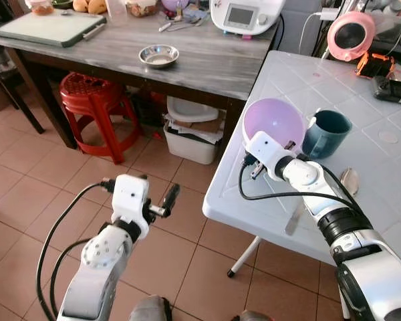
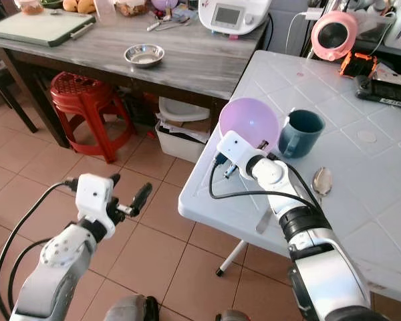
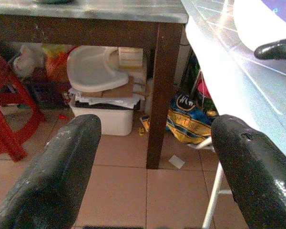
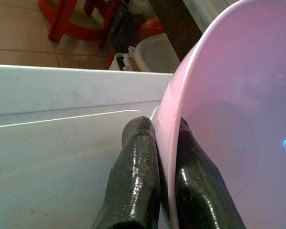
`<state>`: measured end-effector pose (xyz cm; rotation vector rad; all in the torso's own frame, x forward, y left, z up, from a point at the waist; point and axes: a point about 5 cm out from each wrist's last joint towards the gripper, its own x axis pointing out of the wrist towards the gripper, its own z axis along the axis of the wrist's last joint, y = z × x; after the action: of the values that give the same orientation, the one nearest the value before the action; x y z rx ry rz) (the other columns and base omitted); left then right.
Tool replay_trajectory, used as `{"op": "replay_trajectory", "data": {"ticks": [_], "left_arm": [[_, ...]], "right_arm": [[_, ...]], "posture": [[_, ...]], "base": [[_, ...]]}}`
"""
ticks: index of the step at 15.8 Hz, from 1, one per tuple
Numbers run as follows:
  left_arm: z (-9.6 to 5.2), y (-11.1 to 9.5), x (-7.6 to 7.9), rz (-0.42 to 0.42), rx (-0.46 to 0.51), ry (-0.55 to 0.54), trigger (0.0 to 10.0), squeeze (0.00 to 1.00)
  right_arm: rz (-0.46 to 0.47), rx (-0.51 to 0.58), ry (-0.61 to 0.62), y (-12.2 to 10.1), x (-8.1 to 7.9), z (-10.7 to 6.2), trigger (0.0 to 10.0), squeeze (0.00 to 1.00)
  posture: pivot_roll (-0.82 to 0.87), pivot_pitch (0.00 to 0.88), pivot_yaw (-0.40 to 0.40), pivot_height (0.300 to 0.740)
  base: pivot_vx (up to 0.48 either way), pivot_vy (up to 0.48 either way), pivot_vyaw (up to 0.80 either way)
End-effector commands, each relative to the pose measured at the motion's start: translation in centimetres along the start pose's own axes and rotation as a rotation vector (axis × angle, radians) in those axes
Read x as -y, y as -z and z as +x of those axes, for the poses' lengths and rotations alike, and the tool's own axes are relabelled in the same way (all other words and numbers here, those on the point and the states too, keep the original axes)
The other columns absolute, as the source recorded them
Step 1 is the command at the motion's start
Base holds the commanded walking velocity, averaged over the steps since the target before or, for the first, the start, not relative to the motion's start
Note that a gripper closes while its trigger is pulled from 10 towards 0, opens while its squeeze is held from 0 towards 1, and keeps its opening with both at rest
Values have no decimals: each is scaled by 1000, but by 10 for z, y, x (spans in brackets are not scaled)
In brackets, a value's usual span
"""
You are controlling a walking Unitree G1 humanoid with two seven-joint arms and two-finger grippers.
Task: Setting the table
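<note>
Bowl [image 4: 229, 95] rim pinched between right gripper [image 4: 164, 167] fingers, tilted over white table [image 1: 361, 154] beside mug [image 1: 326, 132]. Level it before release. Left gripper [image 3: 152, 157] spread, idle over floor.

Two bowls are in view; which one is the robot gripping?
The pink plastic bowl on the white table, its rim pinched by the right gripper's fingers. The small steel bowl sits untouched on the grey table.
</note>
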<state>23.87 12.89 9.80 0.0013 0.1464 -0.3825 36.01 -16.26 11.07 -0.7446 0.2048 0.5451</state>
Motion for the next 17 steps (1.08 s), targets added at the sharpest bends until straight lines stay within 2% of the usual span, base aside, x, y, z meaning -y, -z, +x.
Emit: {"op": "replay_trajectory", "data": {"ticks": [1, 3, 4, 5, 6, 7, 9, 13, 17], "left_arm": [[1, 1, -1, 5, -5, -13, 10000, 0], [4, 3, -5, -4, -4, -48, 10000, 0], [6, 2, -7, -11, 6, -69, 10000, 0], [7, 1, -9, -12, 19, -80, 10000, 0], [11, -1, -10, -21, 35, -100, 10000, 0], [12, -1, -11, -23, 40, -104, 10000, 0], [18, -3, -7, -38, 65, -106, 10000, 0], [26, -6, -5, -28, 100, -109, 10000, 0], [27, -6, -8, -23, 120, -148, 10000, 0]], "right_arm": [[-2, 18, 3, 0, -1, -1, 0, 0], [-1, 122, 76, -16, 3, -1, 0, 0], [16, 208, 153, -29, 7, -4, 6392, 0], [28, 265, 198, -38, 8, -7, 10000, 0], [41, 340, 250, -47, 7, -13, 10000, 0], [43, 362, 264, -50, 6, -15, 10000, 0], [30, 466, 298, -62, -4, -26, 10000, 0], [45, 505, 314, -67, -10, -36, 10000, 0], [79, 488, 326, -61, -14, -41, 10000, 0]], "posture": [[45, 10, 13, 740], [41, 0, 6, 740], [37, 0, -2, 740], [36, 0, -3, 740], [28, 0, -10, 740], [28, 0, -10, 740], [9, 0, -11, 740], [-4, 0, -13, 740], [-2, 0, -16, 740]], "base": [[0, 0, 0], [0, 0, 0], [0, 0, 0], [0, 0, 0], [0, 0, 0], [0, 0, 0], [0, 480, 0], [0, 479, 0], [0, 476, 0]]}}
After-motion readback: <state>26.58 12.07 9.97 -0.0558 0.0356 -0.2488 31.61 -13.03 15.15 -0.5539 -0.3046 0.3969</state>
